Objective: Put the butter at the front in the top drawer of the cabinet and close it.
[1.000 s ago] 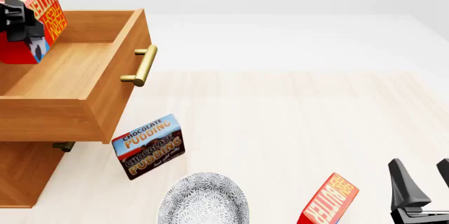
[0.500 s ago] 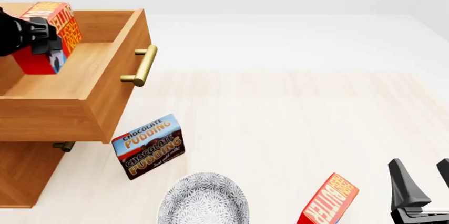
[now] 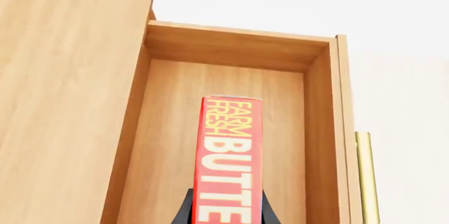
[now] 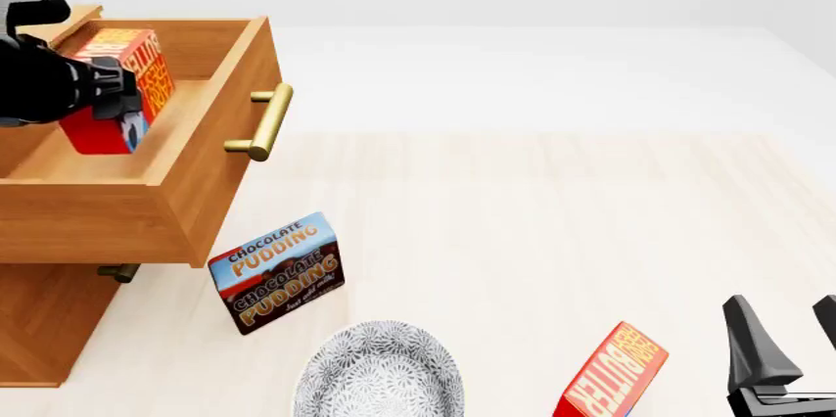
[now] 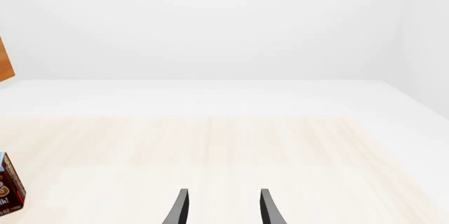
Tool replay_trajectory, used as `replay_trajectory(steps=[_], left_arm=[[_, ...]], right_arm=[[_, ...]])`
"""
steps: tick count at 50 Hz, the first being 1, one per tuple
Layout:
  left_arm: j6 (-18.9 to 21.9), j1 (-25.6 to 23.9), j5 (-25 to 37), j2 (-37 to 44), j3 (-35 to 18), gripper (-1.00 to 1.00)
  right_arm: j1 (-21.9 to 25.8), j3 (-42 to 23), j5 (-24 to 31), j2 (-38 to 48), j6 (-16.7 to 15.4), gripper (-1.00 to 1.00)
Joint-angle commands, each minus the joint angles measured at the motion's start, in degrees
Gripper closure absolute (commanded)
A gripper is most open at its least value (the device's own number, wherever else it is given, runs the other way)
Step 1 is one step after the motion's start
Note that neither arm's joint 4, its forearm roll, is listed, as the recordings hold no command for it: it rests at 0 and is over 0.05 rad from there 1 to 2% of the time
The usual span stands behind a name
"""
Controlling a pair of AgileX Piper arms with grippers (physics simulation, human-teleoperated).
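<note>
The butter [image 4: 127,84], a red box with orange lettering, hangs tilted over the open top drawer [image 4: 219,167] with my left gripper [image 4: 116,94] shut on it. In the left wrist view the butter [image 3: 228,150] stands between the two dark fingers [image 3: 184,211], above the drawer's bare floor [image 3: 168,129]. The drawer is pulled well out of the cabinet [image 4: 39,329], its brass handle [image 4: 265,123] facing right. A look-alike butter box [image 4: 612,373] stands at the front right. Beside it my right gripper [image 4: 792,337] is open and holds nothing; it also shows in its own wrist view [image 5: 223,208].
A brown-and-blue Chocolate Pudding box [image 4: 277,272] stands tilted below the drawer's front corner. A grey patterned plate [image 4: 379,373] lies at the front edge. The lower drawer's handle [image 4: 117,272] peeks out under the open drawer. The cabinet's top [image 3: 63,77] lies beside the drawer.
My left gripper has carried the butter rightward and downward, from the cabinet's far left edge to above the middle of the open drawer. The right arm has stayed still.
</note>
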Motion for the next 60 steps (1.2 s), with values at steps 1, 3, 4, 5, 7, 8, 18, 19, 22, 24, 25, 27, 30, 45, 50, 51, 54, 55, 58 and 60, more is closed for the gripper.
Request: replay_trajectory(steps=[1, 3, 4, 5, 7, 8, 18, 19, 22, 24, 25, 27, 30, 45, 50, 51, 54, 55, 58, 60], left_arm=[[0.95, 0.02, -2.07, 0.58, 0.51, 1.00], [0.97, 0.00, -2.42, 0.93, 0.72, 1.00], [0.99, 0.08, -2.52, 0.94, 0.82, 1.00], [0.99, 0.08, -2.52, 0.94, 0.82, 1.00], [0.83, 0.19, -2.90, 1.18, 1.19, 1.00], [0.93, 0.18, -3.13, 1.44, 1.22, 1.00], [0.53, -0.15, -4.43, 2.07, 2.38, 1.00], [0.55, -0.18, -4.60, 2.28, 2.38, 1.00], [0.44, -0.25, -4.82, 2.57, 2.50, 1.00], [0.30, -0.39, -4.96, 2.47, 2.81, 1.00], [0.08, -0.49, -5.13, 2.40, 3.00, 1.00], [0.10, -0.54, -5.57, 2.61, 3.49, 1.00], [0.00, -0.55, -6.07, 2.79, 4.05, 1.00], [-0.09, -0.30, -6.31, 1.87, 5.90, 1.00], [0.10, -0.05, -6.37, 1.29, 6.89, 1.00], [-0.08, -0.25, -6.23, 1.08, 7.00, 1.00], [0.20, 0.01, -5.78, 0.68, 6.86, 1.00], [0.14, -0.10, -5.61, 0.48, 6.82, -1.00], [0.34, -0.08, -4.96, 0.00, 6.47, -1.00], [0.76, 0.30, -4.58, -0.20, 6.19, -1.00]], right_arm=[[0.01, -0.01, -0.02, 0.01, 0.01, -1.00], [0.01, -0.01, -0.02, 0.01, 0.02, -1.00], [0.00, -0.01, -0.02, 0.02, 0.01, -1.00], [0.00, -0.01, -0.02, 0.02, 0.01, -1.00], [0.02, -0.01, -0.02, 0.01, 0.00, -1.00], [0.01, -0.01, -0.02, 0.02, 0.00, -1.00], [0.01, -0.01, -0.02, 0.01, 0.01, -1.00], [0.01, -0.01, -0.02, 0.01, 0.01, -1.00], [0.00, -0.01, -0.02, 0.02, 0.00, -1.00], [0.00, -0.01, -0.02, 0.01, 0.01, -1.00], [0.00, -0.01, -0.02, 0.02, 0.01, -1.00], [0.01, -0.01, -0.01, 0.02, 0.03, -1.00], [0.01, -0.01, -0.02, 0.01, 0.00, -1.00], [-0.01, 0.00, -0.15, 0.14, 0.02, -1.00], [-0.02, 0.00, 0.07, -0.09, 0.02, -1.00], [-0.02, 0.00, 0.09, -0.12, 0.02, -1.00], [-0.02, 0.00, 0.14, -0.16, 0.02, -1.00], [-0.02, 0.00, 0.15, -0.18, 0.03, -1.00], [-0.02, -0.01, 0.17, -0.20, 0.02, -1.00], [-0.02, -0.01, 0.17, -0.20, 0.02, -1.00]])
